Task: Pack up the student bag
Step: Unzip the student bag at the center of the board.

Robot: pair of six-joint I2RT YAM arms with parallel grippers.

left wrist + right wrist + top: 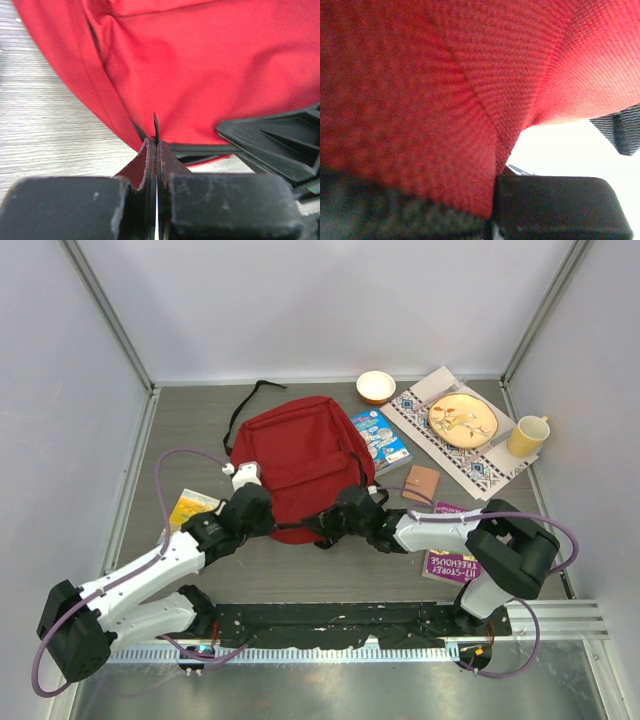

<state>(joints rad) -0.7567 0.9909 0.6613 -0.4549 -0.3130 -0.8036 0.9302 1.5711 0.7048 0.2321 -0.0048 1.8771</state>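
The student bag is a red backpack lying flat in the middle of the table, with its black strap trailing to the far left. My left gripper is at the bag's near edge. In the left wrist view it is shut on a thin black zipper pull sticking up between the tips. My right gripper is at the same edge, just to the right. In the right wrist view it pinches a fold of the bag's red fabric, which fills most of that view.
A blue book lies against the bag's right side, with a brown wallet beside it. Far right are an orange bowl with a pale inside, an orange plate on a patterned mat, and a yellow mug. A purple book lies under my right arm. A yellow booklet lies at the left.
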